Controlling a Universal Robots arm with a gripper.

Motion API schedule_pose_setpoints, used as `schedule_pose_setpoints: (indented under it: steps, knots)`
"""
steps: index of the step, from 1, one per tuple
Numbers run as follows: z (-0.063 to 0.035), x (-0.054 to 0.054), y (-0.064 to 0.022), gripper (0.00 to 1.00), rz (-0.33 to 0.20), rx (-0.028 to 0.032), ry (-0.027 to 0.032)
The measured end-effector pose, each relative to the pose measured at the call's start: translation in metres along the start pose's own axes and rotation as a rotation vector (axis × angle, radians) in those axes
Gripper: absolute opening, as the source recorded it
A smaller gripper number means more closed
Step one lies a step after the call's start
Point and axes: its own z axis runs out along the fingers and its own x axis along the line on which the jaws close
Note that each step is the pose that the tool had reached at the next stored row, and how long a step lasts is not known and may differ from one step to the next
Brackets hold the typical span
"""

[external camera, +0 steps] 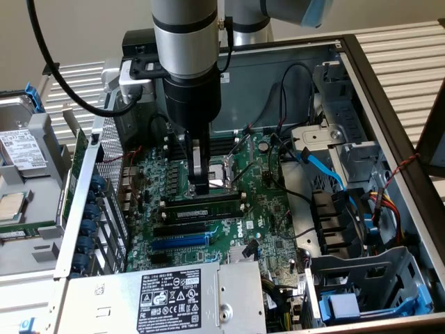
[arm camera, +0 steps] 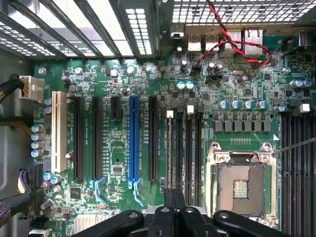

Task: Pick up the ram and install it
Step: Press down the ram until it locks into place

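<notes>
We see the closed end effector (external camera: 200,186) at centre frame, just above the seated green ram stick (external camera: 200,207) on the green motherboard (external camera: 271,202).

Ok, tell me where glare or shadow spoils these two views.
Exterior view: daylight washes out the slatted surface behind the case; the gripper hangs dark over the motherboard. Wrist view: bright light blows out the vent openings; the blue slot reads evenly lit.

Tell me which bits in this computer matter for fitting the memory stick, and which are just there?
Part of the job: gripper, shut, close over the ram; ram, green stick lying along the memory slots; memory slots, black.
Just there: blue expansion slot; processor socket; power supply; blue cable.
</notes>
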Motion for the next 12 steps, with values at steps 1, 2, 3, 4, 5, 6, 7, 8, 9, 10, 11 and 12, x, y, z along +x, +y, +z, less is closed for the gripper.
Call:
schedule_pose_setpoints:
  steps: [1, 2, 3, 4, 5, 6, 7, 8, 9, 10, 11, 12]
  knots:
    - [0.0000, 0.0000, 0.0000, 0.11, 0.000, 0.0001, 0.0002]
    - [0.0000, 0.0000, 0.0000, 0.11, 0.000, 0.0000, 0.0005]
    - [0.0000, 0.0000, 0.0000, 0.11, 0.000, 0.0000, 0.0007]
    - [0.0000, 0.0000, 0.0000, 0.11, 0.000, 0.0000, 0.0009]
    - [0.0000, 0.0000, 0.0000, 0.11, 0.000, 0.0000, 0.0011]
    - [0.0000, 0.0000, 0.0000, 0.11, 0.000, 0.0001, 0.0013]
    - [0.0000, 0.0000, 0.0000, 0.11, 0.000, 0.0000, 0.0014]
    - [0.0000, 0.0000, 0.0000, 0.11, 0.001, 0.0000, 0.0013]
    - [0.0000, 0.0000, 0.0001, 0.11, 0.012, -0.0004, 0.0013]
    - [0.0002, -0.0001, 0.0001, 0.11, 0.020, -0.0015, 0.0007]
    - [0.0003, -0.0001, 0.0001, 0.11, 0.026, -0.0020, -0.0006]
    - [0.0003, -0.0001, 0.0000, 0.11, 0.029, -0.0021, -0.0009]
